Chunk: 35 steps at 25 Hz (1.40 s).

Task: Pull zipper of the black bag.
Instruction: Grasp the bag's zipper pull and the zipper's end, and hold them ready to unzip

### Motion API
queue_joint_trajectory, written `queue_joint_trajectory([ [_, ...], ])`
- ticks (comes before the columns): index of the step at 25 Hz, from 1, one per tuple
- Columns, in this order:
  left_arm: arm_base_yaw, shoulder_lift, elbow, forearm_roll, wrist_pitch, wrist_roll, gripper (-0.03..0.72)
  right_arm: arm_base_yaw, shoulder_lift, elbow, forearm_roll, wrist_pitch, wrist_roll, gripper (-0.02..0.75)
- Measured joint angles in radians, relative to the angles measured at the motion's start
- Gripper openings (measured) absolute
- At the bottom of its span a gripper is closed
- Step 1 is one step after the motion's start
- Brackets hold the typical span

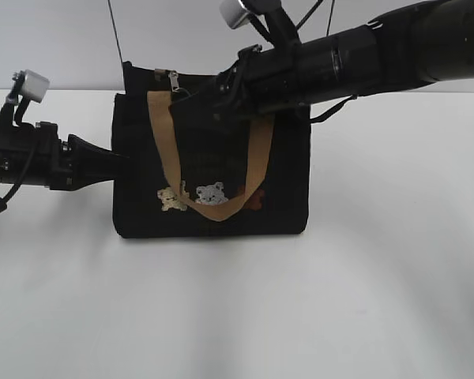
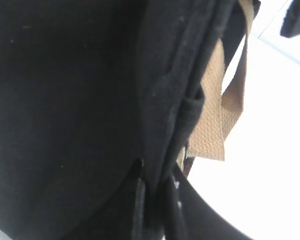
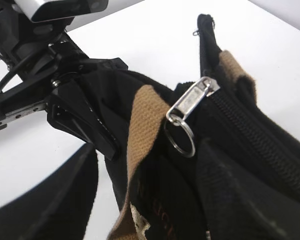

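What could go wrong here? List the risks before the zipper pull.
1. The pull tab with its ring lies free beside a tan handle; the right end effector may catch the handle instead.
2. The left end effector pinches only the bag's soft side, so the bag may tip or drag when tugged.

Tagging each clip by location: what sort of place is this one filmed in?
Probably a lab test bench, not a home: a bare white tabletop, a plain pale wall behind, and just one black bag staged between two robot arms.

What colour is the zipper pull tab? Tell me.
Silver metal, with a round ring; the zipper pull tab shows best in the right wrist view.
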Motion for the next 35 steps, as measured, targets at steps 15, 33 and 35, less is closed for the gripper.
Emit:
queue_joint_trajectory([
  [15,0.0,0.0,0.0,0.005,0.003,0.0,0.044,0.0,0.025,0.0,0.003,0.003,-0.03,0.391],
  [33,0.0,0.0,0.0,0.005,0.002,0.0,0.045,0.004,0.03,-0.001,0.045,0.015,-0.059,0.343],
  [35,0.0,0.0,0.0,0.005,0.002,0.0,0.045,0.004,0.031,-0.001,0.045,0.016,-0.06,0.3],
])
